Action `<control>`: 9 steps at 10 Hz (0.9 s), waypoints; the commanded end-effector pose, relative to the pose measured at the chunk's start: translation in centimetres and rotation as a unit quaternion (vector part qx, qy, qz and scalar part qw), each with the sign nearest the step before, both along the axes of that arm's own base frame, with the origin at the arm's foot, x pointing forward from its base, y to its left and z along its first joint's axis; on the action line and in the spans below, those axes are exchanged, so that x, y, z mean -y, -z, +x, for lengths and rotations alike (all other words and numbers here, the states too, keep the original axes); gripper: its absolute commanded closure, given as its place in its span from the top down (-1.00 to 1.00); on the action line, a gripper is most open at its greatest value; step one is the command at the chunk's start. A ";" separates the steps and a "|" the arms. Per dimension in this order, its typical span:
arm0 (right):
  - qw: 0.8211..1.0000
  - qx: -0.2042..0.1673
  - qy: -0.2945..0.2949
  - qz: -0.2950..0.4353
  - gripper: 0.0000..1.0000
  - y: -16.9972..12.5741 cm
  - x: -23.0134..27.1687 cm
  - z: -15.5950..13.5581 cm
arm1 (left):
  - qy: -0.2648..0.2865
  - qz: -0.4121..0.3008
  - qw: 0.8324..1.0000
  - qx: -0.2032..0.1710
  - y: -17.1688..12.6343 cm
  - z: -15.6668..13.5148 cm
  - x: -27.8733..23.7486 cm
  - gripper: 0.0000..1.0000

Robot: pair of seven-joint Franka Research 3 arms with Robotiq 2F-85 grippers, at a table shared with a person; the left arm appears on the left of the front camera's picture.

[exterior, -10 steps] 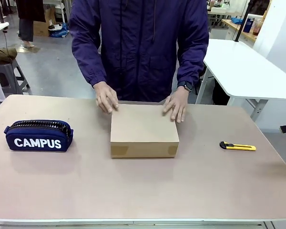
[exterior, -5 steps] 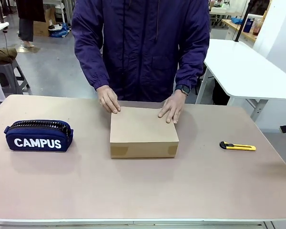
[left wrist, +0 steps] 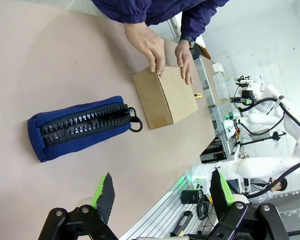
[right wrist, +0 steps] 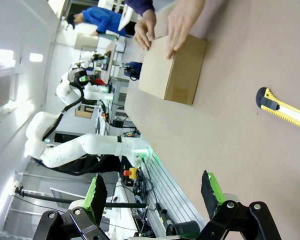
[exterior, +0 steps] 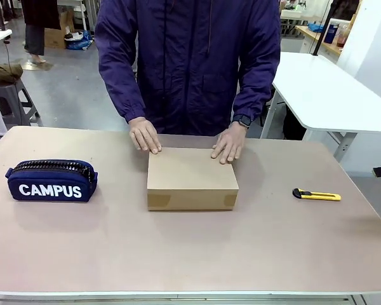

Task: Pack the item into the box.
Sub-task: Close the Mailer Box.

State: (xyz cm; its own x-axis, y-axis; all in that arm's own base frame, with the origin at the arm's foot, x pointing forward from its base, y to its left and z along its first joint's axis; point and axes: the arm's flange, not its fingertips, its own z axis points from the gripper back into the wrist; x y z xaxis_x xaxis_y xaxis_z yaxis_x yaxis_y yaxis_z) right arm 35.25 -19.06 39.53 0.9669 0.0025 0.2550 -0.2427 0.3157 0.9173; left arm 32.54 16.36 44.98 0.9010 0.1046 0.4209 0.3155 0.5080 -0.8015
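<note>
Resting both of the person's hands (exterior: 145, 135) on its closed lid, the plain brown cardboard box (exterior: 192, 177) mid-table could trap fingers if either empty, wide-open gripper (left wrist: 160, 192) reached in; the stapler's whereabouts I cannot tell.

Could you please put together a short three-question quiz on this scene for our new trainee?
1. True or false: the lid of the cardboard box is open.
2. Which thing lies on the table toward the robot's right of the box? A) the navy pencil case B) the yellow utility knife C) a mug
3. Fill in: both of the person's hands rest at the box's ____ edge, as seen from the front.

Key
1. False; the lid lies flat and shut.
2. B
3. far; the left gripper and right gripper hang open, away from the box.
</note>
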 end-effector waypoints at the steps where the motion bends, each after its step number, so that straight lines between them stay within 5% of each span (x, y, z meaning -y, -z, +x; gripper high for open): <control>1: 1.000 0.012 -0.005 0.007 1.00 0.1 -0.1 -0.2 | -0.002 -0.006 1.000 0.004 -0.3 -0.1 0.0 1.00; 9: 1.000 0.012 -0.005 0.007 1.00 0.1 -0.1 -0.2 | -0.002 -0.006 1.000 0.004 -0.3 -0.1 0.0 1.00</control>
State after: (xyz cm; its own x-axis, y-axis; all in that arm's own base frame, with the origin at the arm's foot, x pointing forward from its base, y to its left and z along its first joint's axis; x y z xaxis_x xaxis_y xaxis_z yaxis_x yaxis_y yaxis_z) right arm 35.25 -19.06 39.53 0.9669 0.0026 0.2552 -0.2429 0.3157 0.9172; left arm 32.54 16.36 44.98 0.9010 0.1046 0.4209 0.3155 0.5080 -0.8015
